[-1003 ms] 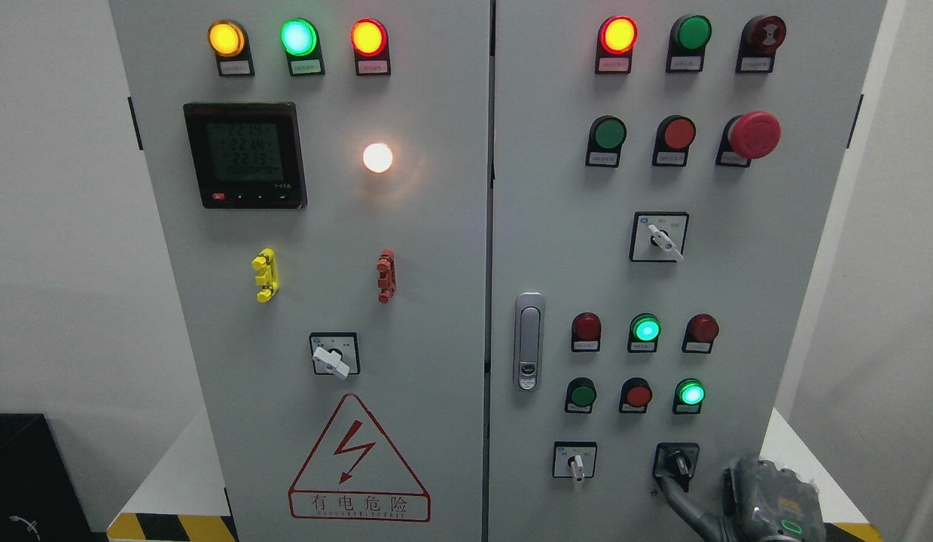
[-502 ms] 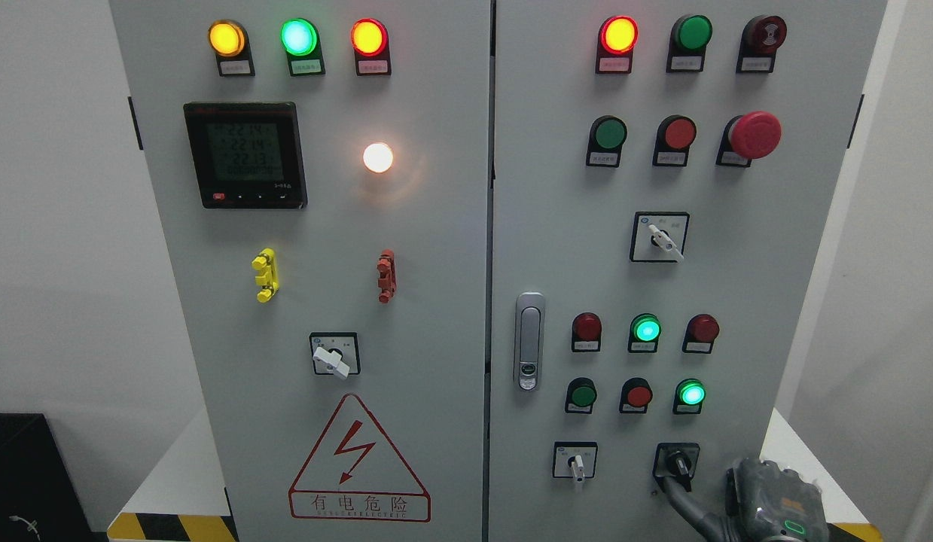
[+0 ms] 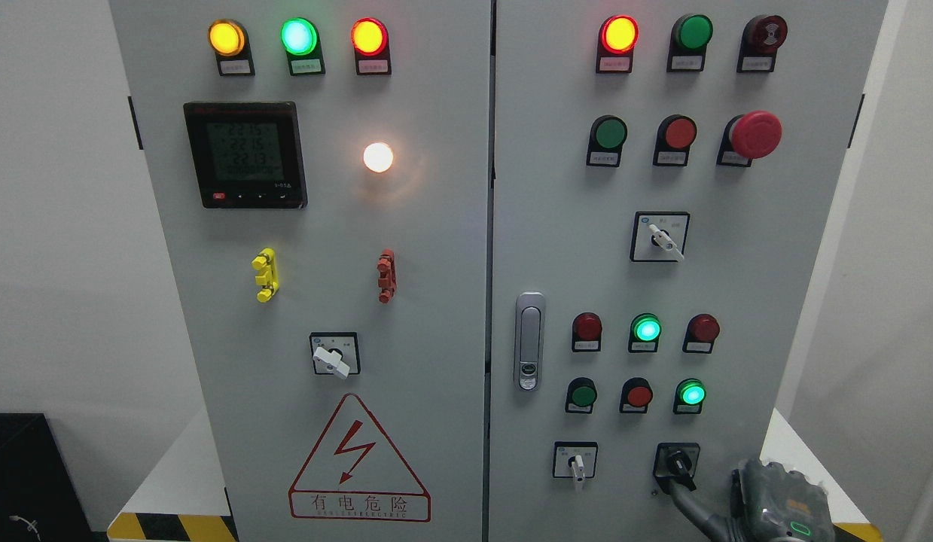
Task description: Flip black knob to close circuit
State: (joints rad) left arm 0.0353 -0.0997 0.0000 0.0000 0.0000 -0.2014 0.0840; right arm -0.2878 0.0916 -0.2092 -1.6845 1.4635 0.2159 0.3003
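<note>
Black knob point(image 3: 678, 463): we find it at the cabinet's lower right, handle tilted.
Right hand point(image 3: 775, 504): 1 finger touches the knob; we cannot tell its grip.
Warning sign point(image 3: 358, 463): "有电危险".

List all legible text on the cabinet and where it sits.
"有电危险": warning triangle, under a red lightning bolt.
Digital meter: three rows starting "22", remaining digits blurred.
Lamp, button and selector-switch label plates: too small to read.
</note>
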